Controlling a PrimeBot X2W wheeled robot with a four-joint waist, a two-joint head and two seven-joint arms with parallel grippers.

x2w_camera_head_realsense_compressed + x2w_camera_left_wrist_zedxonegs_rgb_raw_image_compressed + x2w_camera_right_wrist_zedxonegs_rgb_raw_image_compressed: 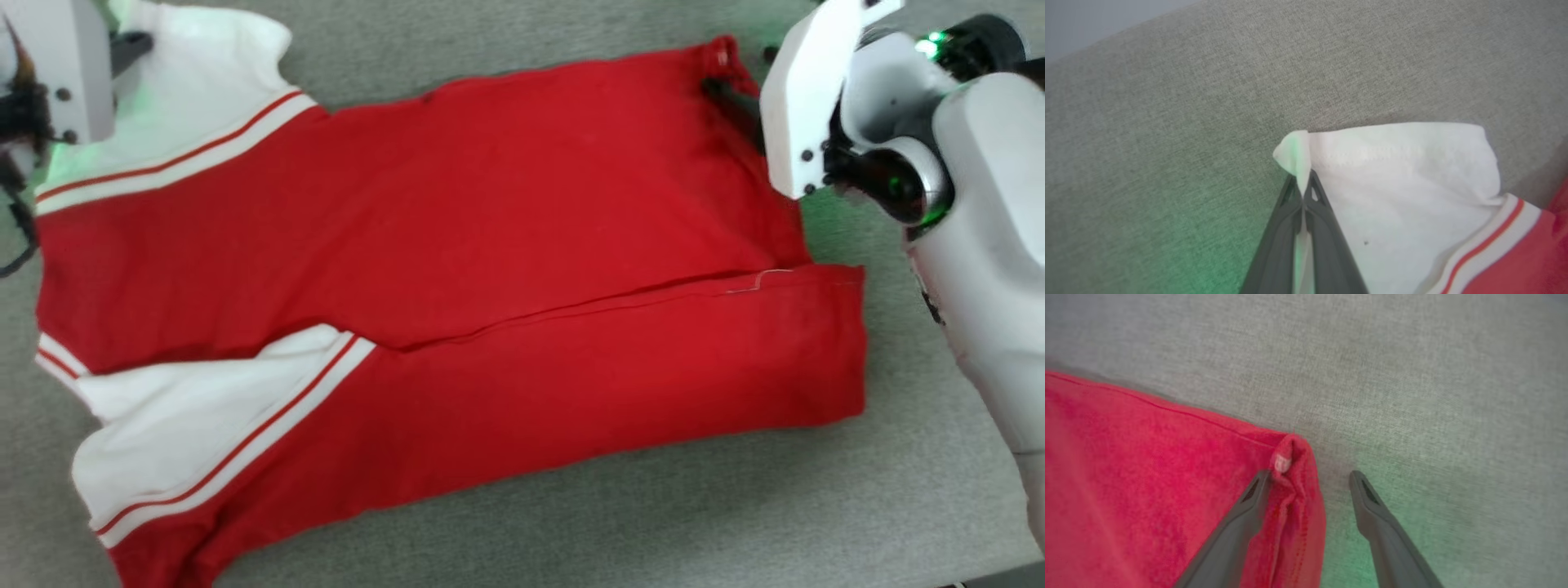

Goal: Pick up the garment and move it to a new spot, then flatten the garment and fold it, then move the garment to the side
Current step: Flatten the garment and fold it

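The garment (490, 245), a red jersey with white sleeves and red-and-white striped trim, lies spread on the grey cloth surface with its near long side folded over toward the middle. In the left wrist view my left gripper (1303, 185) is shut on the corner of a white sleeve (1396, 171). In the right wrist view my right gripper (1310, 475) stands open, straddling the red hem corner (1290, 457), one finger (1241, 522) lying on the cloth and the other over the bare surface. The right wrist (804, 106) hangs over that far right corner.
The grey fabric surface (571, 523) runs all round the jersey. My right forearm (988, 245) stretches down the right side. The left wrist housing (57, 65) sits at the top left over the far sleeve.
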